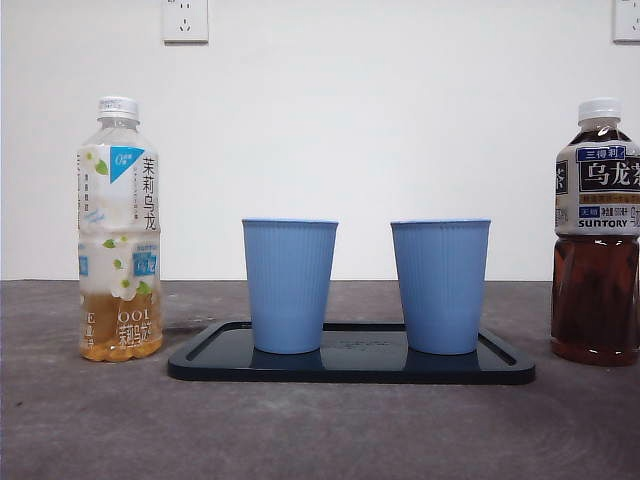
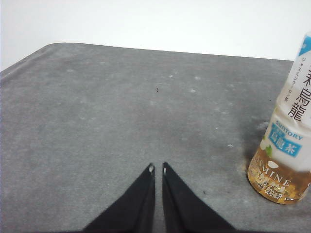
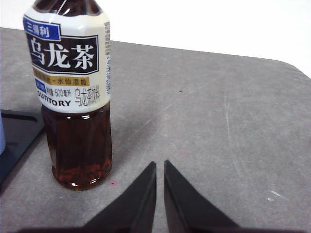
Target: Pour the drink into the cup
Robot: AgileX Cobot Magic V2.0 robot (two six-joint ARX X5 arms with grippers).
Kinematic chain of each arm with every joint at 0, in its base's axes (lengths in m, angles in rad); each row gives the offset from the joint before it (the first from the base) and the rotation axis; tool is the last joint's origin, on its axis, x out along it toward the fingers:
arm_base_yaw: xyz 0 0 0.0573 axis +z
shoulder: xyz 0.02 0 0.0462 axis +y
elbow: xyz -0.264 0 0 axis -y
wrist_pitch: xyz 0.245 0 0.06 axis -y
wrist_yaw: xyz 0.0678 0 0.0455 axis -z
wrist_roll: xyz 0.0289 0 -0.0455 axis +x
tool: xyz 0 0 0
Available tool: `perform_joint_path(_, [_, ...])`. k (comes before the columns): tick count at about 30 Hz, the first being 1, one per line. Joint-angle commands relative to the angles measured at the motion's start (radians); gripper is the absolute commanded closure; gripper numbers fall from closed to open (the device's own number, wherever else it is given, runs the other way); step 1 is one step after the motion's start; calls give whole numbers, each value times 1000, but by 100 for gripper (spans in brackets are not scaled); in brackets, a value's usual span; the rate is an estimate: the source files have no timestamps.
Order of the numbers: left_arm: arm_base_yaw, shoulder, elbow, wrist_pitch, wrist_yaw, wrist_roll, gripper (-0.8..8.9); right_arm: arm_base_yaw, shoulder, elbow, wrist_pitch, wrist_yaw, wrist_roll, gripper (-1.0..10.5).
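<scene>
Two blue ribbed cups, a left one [image 1: 290,285] and a right one [image 1: 441,286], stand upright on a black tray [image 1: 350,366] in the front view. A jasmine oolong bottle [image 1: 120,230] with a white cap, holding a little pale tea, stands left of the tray; it also shows in the left wrist view [image 2: 286,141]. A dark oolong tea bottle [image 1: 597,235], mostly full, stands at the right; it also shows in the right wrist view [image 3: 73,92]. My left gripper [image 2: 158,168] is shut and empty, short of the jasmine bottle. My right gripper [image 3: 160,165] is shut and empty beside the dark bottle.
The grey table [image 1: 320,430] runs to a white wall with two sockets [image 1: 185,20]. A corner of the tray [image 3: 17,133] shows in the right wrist view. Neither arm shows in the front view.
</scene>
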Motion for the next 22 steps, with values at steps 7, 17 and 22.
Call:
perform_joint_path(7, [2,-1,-20,-6,1,13,789,-3,-3,-5,-2,4,18,923])
perform_joint_path(17, [2,-1,-20,-6,1,13,789,-3,-3,-5,12,4,18,923])
perform_joint_path(22, [2,-1,-20,-6,1,13,789,-3,-3,-5,12,4,18,923])
